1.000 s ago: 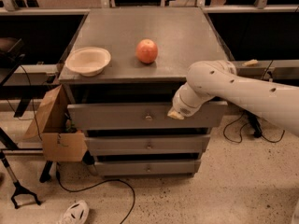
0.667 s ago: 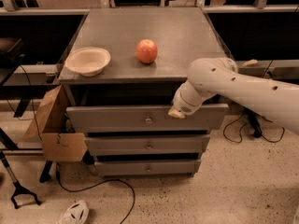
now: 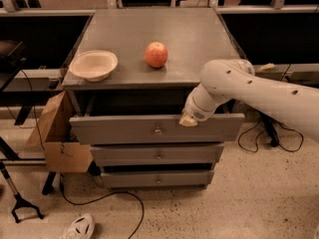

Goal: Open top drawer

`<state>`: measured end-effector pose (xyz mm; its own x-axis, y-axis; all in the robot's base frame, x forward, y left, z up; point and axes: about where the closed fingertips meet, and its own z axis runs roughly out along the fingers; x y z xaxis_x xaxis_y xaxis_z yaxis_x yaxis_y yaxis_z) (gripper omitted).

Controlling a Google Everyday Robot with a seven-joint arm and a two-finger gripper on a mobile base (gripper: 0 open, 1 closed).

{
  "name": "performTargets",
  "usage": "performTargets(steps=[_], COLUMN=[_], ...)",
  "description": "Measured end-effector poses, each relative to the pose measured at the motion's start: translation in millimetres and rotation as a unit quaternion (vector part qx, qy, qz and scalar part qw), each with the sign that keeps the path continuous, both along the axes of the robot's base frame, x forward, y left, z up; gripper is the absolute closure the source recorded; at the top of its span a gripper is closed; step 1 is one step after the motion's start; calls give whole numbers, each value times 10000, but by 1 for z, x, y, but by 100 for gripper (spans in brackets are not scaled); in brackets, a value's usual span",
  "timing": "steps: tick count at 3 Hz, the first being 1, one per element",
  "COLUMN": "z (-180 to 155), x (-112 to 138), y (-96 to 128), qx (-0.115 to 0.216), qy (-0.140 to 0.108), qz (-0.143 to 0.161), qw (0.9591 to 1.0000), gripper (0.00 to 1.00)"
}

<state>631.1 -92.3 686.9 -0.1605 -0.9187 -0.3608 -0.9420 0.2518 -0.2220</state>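
At the front of the grey bench, directly beneath its top, the top drawer is seen standing out forward of the two shorter-fronted drawers below it. A dark gap is left behind its wide flat front panel. A small round knob is set at the centre of that panel.

The hand is placed at the upper edge of the top drawer's front, a little to the right of the knob, and appears to touch the edge there. Only its pale tip is shown below a rounded white wrist. Whether the hand is wide, narrow or closed on anything cannot be told. The white arm is brought in from the right side, passing in front of the bench's right front corner.

On the bench top a shallow cream bowl is set near the left front corner, and a red-orange apple is set near the middle, well apart from the bowl. Neither is touched by the arm.

The middle drawer and the bottom drawer are closed in further than the top one, each with its own small knob. An open cardboard box is stood against the bench's left side on the speckled floor. A white shoe is lying on that floor near the lower edge of the view.
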Motion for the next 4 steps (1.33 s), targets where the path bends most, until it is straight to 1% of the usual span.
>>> performTargets(steps=[1,2,3,4], z=[-1,2,-1,-3], x=[-10,-10,-39,-68], y=[-8,-8,-28,-42], qx=[9,9,28,68], qy=[37,38,141,275], qz=[52,52,202,440], qw=[10000,10000,9997,9986], gripper=[58,35,12,0])
